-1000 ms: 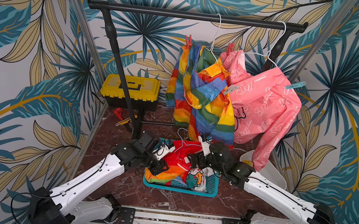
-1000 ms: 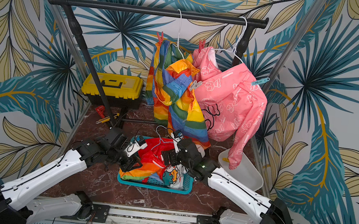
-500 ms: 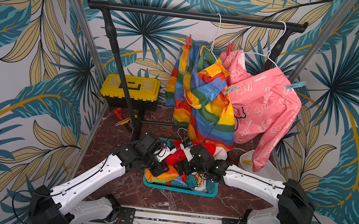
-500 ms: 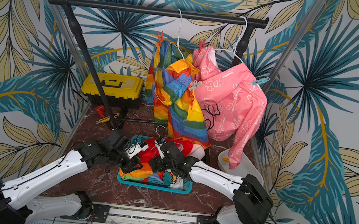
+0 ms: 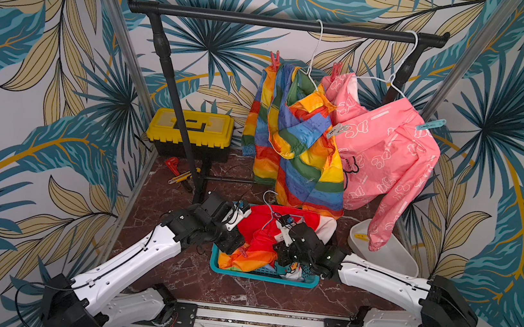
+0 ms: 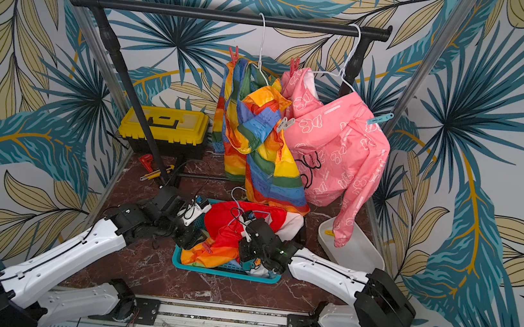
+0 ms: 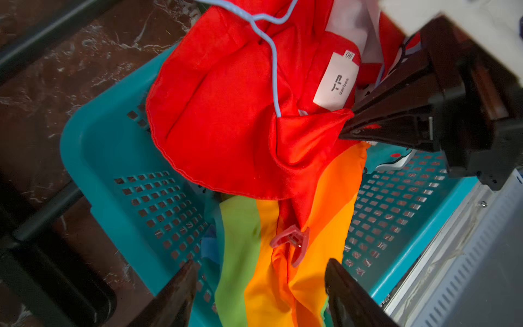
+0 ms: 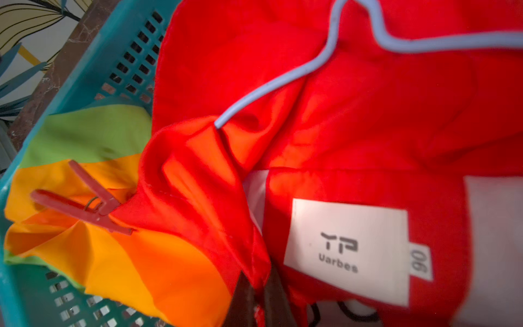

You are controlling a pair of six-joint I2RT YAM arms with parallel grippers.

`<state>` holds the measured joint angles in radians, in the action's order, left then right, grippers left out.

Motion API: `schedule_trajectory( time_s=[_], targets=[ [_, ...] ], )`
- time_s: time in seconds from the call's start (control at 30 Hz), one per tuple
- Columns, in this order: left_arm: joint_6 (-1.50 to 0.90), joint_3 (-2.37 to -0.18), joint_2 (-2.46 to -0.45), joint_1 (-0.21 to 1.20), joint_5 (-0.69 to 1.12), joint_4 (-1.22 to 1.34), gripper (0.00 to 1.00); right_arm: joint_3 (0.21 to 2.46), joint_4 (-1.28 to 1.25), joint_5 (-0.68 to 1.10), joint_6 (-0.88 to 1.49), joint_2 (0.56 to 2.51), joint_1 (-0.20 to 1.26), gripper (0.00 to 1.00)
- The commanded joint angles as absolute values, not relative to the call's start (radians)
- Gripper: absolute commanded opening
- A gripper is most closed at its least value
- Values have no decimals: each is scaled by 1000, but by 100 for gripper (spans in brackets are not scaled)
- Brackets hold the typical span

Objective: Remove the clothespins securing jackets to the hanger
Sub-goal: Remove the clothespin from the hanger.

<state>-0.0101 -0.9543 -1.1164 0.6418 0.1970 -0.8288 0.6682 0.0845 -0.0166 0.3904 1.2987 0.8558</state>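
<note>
A red jacket (image 7: 226, 113) with a white label lies crumpled in the teal basket (image 5: 261, 276), with a pale blue wire hanger (image 8: 283, 82) running into it. A red-pink clothespin (image 7: 291, 240) is clipped where the red cloth meets striped orange cloth. My left gripper (image 7: 259, 263) is open over that striped cloth, the clothespin just beyond its fingertips. My right gripper (image 8: 258, 280) is shut on a fold of the red jacket. The rainbow jacket (image 5: 297, 135) and pink jacket (image 5: 386, 151) hang from the rail on white hangers, held by red-pink (image 5: 275, 59), grey (image 5: 336, 131) and light blue (image 5: 430, 124) clothespins.
The black rail (image 5: 270, 21) spans the back on two posts. A yellow toolbox (image 5: 191, 126) and small tools sit at the back left. A white tub (image 5: 391, 256) at the right holds a yellow clothespin (image 5: 361, 236), under the pink sleeve.
My right gripper swung left over the basket, came back a little and shut on the red jacket. My left gripper opened wider and stayed in place.
</note>
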Motion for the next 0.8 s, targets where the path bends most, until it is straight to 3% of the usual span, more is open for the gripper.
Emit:
schedule_trajectory(
  time_s=[0.0, 0.43, 0.57, 0.77],
  targets=[
    [16, -959, -1163, 681, 301, -816, 73, 622, 81, -75, 426, 1274, 827, 0],
    [0, -1088, -1379, 712, 278, -781, 71, 488, -61, -12, 469, 1159, 767, 0],
    [26, -1114, -1426, 712, 344, -780, 71, 461, -61, -25, 458, 1087, 767, 0],
    [35, -1107, -1456, 712, 398, -779, 63, 462, -18, -43, 441, 1031, 764, 0]
  ],
)
